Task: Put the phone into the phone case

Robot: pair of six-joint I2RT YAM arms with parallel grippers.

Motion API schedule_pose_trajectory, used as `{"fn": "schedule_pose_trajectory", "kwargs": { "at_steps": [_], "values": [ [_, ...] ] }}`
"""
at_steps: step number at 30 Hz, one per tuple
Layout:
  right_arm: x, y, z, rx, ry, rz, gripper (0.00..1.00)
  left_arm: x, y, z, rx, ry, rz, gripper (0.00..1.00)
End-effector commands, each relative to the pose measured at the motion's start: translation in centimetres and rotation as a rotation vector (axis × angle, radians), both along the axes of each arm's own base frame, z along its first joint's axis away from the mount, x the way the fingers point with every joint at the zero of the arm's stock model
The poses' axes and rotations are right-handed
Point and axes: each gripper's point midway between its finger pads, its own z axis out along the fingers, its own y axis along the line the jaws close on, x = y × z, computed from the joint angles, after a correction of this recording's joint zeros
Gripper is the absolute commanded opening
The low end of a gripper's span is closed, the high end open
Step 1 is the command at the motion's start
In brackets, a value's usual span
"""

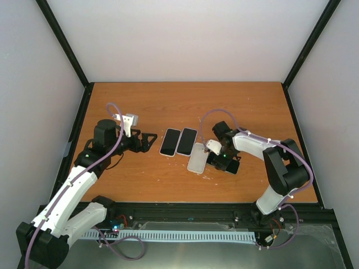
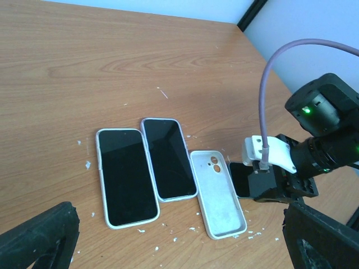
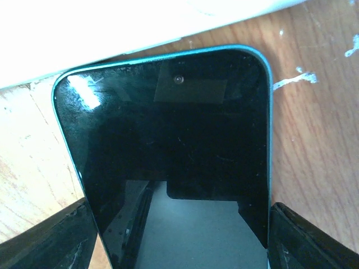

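Right wrist view: right gripper (image 3: 179,235) straddling the phone (image 3: 168,145), fingers parted at each edge.
Phone lies flat just beside the empty phone case (image 2: 217,193); left gripper (image 1: 147,141) hangs apart, spread wide.

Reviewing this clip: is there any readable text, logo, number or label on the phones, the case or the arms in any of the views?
None can be read.
Two white-edged phones with dark screens: blank, no text.
Empty white phone case: plain, no logo visible.
Teal-edged black phone between the right gripper's fingers: dark glass, only reflections.
Arms: green indicator lights, no legible markings.
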Motion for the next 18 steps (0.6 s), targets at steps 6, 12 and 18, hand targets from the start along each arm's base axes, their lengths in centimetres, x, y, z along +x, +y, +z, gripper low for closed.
{"fn": "schedule_pose_trajectory", "kwargs": {
  "at_steps": [6,12,18],
  "values": [
    [1.7,0.3,-0.6,0.004,-0.044,-0.162,0.65,0.7,0.4,0.2,-0.037,0.023,0.065,0.99],
    [3.0,0.1,0.0,0.020,-0.020,-0.365,0.63,0.8,0.3,-1.4,-0.118,0.126,0.120,0.96],
    [3.3,1.2,2.1,0.135,-0.021,-0.523,0.60,0.2,-1.0,-5.3,-0.197,0.280,0.115,0.90]
  ]
}}
